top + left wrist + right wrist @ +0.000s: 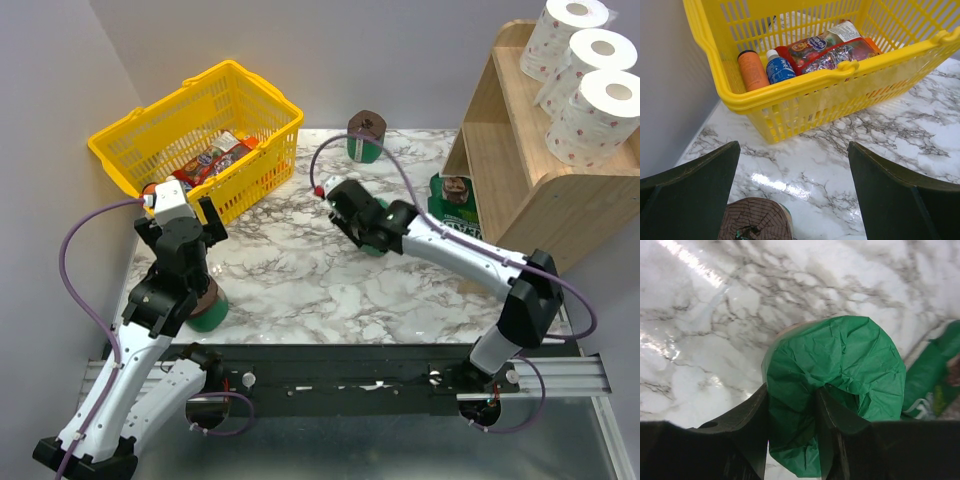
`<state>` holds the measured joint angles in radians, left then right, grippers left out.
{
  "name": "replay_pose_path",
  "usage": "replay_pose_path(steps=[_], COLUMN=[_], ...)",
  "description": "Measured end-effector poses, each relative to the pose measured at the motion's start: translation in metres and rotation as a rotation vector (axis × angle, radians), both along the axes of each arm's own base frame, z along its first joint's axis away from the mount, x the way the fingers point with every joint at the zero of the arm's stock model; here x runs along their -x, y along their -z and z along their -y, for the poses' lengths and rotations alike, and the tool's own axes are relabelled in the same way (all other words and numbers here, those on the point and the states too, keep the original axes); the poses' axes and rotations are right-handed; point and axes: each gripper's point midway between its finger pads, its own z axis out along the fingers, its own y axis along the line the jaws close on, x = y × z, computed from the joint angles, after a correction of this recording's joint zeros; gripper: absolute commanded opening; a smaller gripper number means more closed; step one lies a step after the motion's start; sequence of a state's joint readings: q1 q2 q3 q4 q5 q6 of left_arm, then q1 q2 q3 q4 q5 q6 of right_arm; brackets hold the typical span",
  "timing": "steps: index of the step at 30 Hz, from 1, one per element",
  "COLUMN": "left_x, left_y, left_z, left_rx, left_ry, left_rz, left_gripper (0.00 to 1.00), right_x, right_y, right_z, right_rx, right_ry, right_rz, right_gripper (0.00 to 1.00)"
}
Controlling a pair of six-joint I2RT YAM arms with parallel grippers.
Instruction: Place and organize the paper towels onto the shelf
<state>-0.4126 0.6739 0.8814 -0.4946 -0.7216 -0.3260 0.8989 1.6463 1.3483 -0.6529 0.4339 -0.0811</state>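
Three rolls (588, 75) sit atop the shelf (525, 195) at right; basket (255, 168) rear-left.

A yellow basket (258, 172) sits far-left on the marble table (330, 290) — orange bottle (752, 70), blue-labelled bottle (779, 69), snack packets (830, 47) inside.

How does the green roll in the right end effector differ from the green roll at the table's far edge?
The held green roll is clamped by the right end effector; the far green roll stands free and upright. The held one shows crumpled green wrap; the far one its brown end. Both are green-wrapped.
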Motion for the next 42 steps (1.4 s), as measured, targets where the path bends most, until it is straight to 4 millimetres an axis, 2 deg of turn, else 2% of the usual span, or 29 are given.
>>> replay_pose_path(steps=[4,8,11,14,18,25,29,42], left_x=[0.002,0.003,0.003,0.003,0.002,0.002,0.001,0.001], left_y=[-0.002,-0.005,-0.005,-0.004,-0.004,-0.003,-0.003,-0.002], left_z=[-0.001,-0.001,0.0,0.002,0.004,0.006,0.006,0.007], left_rx=[0.005,0.01,0.013,0.015,0.018,0.019,0.02,0.019], left_ry=[0.001,0.004,0.011,0.022,0.031,0.041,0.044,0.048], left_rz=[0.01,0.02,0.021,0.019,0.018,0.015,0.013,0.009], left_gripper=[0.99,0.99,0.99,0.99,0.99,0.99,0.99,0.99], right_x=[-0.041,-0.086,-0.106,-0.12,-0.137,-0.159,-0.167,-0.18], right_y=[-0.068,-0.139,-0.175,-0.197,-0.206,-0.196,-0.192,-0.199], right_z=[0.025,0.08,0.12,0.152,0.181,0.212,0.22,0.238], right_rx=[-0.013,0.012,0.061,0.125,0.182,0.245,0.26,0.225], right_ry=[0.048,0.174,0.258,0.313,0.354,0.4,0.414,0.45], right_rz=[0.134,0.295,0.379,0.435,0.455,0.437,0.437,0.478], right_gripper=[0.42,0.42,0.43,0.43,0.43,0.43,0.43,0.47])
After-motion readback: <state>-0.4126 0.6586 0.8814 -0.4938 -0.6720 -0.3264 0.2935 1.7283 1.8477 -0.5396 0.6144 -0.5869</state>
